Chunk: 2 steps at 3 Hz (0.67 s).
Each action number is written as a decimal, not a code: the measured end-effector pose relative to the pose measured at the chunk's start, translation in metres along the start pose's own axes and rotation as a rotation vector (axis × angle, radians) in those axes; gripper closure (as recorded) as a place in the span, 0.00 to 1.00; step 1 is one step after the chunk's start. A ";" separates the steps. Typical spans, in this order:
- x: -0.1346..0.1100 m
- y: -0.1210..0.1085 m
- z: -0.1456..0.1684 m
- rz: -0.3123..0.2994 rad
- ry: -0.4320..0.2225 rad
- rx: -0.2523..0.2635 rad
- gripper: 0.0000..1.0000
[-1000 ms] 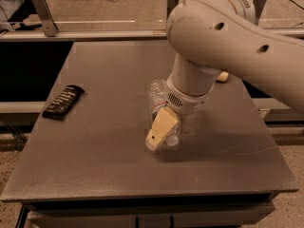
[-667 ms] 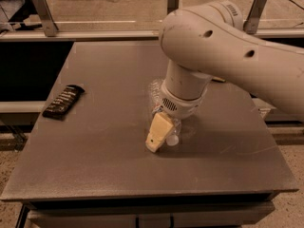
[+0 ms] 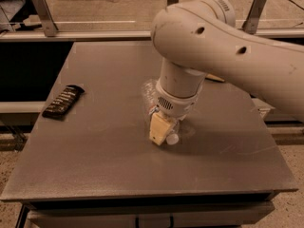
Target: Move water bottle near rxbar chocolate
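Observation:
The water bottle (image 3: 148,92) lies on its side near the middle of the grey table (image 3: 104,156). Its clear body points to the back left and its white cap (image 3: 172,138) points to the front. My gripper (image 3: 163,134) is down on the bottle's neck end, right beside the cap. My wrist hides the label band and most of the bottle. The rxbar chocolate (image 3: 63,101), a flat black bar with pale lettering, lies near the table's left edge, well apart from the bottle and to its left.
My big pale arm (image 3: 228,56) reaches in from the right over the back right of the table. A thin yellowish thing (image 3: 214,78) shows behind the arm. Metal rails (image 3: 45,13) run behind the table. Dark drop-offs lie at the left edge.
My arm's upper part has swung a little to the left. The gripper has stayed on the bottle at nearly the same spot. The bar has not moved.

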<state>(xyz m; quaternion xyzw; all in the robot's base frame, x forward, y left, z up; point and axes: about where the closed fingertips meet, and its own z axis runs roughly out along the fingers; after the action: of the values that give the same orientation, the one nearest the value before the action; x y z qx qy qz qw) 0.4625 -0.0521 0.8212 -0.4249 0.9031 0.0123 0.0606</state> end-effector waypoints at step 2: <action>-0.004 -0.006 -0.019 -0.090 -0.014 0.008 1.00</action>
<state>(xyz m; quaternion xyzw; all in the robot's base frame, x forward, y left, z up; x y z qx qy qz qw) 0.4681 -0.0540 0.8412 -0.4648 0.8826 0.0090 0.0694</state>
